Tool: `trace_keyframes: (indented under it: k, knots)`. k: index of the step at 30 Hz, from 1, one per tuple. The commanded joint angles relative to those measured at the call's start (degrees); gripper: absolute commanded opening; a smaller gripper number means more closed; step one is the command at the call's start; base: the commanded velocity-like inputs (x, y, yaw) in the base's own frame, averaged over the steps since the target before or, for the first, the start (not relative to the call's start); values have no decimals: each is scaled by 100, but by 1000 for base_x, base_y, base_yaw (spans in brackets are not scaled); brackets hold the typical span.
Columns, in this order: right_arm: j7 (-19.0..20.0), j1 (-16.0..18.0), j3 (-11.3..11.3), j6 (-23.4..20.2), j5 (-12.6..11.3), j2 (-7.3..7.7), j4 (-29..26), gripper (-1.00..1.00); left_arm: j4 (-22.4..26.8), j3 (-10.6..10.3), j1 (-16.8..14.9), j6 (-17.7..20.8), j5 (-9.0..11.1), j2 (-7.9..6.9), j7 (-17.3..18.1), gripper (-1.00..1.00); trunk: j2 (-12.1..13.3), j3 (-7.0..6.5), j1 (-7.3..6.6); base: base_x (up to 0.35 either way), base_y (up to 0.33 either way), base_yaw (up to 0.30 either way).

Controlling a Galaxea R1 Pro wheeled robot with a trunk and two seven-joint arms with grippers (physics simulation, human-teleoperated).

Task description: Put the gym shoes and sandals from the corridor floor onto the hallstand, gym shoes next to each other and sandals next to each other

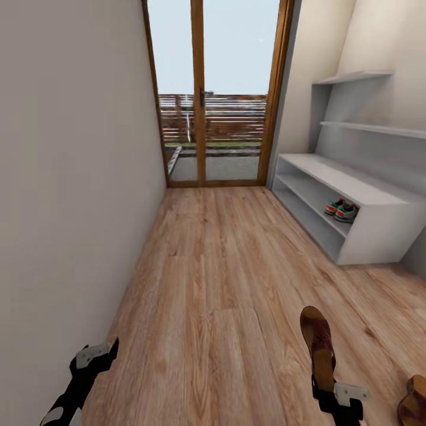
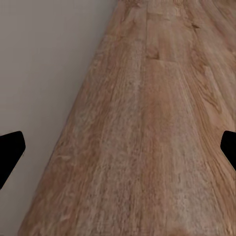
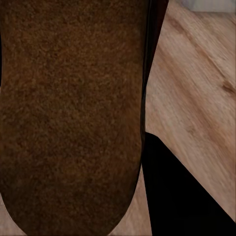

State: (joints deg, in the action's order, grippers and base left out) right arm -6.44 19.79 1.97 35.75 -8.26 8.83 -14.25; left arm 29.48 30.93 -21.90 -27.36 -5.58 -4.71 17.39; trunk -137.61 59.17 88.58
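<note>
The two gym shoes (image 1: 342, 209) sit side by side on the lower shelf of the light-grey hallstand (image 1: 378, 228) at the right. My right gripper (image 1: 331, 393) is shut on one brown sandal (image 1: 318, 343), held above the corridor floor (image 1: 225, 278) with its toe pointing ahead. In the right wrist view the sandal's cork sole (image 3: 73, 113) lies against a dark finger (image 3: 182, 196). The second sandal (image 1: 414, 403) lies on the floor at the lower right, partly cut off by the picture's edge. My left gripper (image 1: 94, 355) hangs open and empty over the planks near the left wall; its fingertips (image 2: 10, 152) stand wide apart.
A plain wall (image 1: 71, 177) runs along the left. A wood-framed glass door (image 1: 216, 89) closes the corridor's far end. Two staggered grey wall shelves (image 1: 355, 77) rise above the hallstand's bench top (image 1: 349, 177).
</note>
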Motion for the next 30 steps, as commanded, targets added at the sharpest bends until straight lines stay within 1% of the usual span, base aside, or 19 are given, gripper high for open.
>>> trace_keyframes:
  k: [1,5,12,30]
  knots:
    - [3,4,23,19,-59,2,1,-100,-5,46,-7,-25,-58,7,36,100,-2,5,2,320,175,-66]
    - [3,2,23,19,-57,0,1,-100,-4,45,-7,-31,-58,6,36,100,-2,5,2,321,147,-187]
    - [3,-1,23,19,-62,4,1,-100,-4,47,-7,-37,-58,5,36,100,-2,5,2,327,113,-278]
    - [3,6,23,19,-60,0,1,-100,5,53,-7,-36,-58,5,27,100,-2,5,2,338,25,-292]
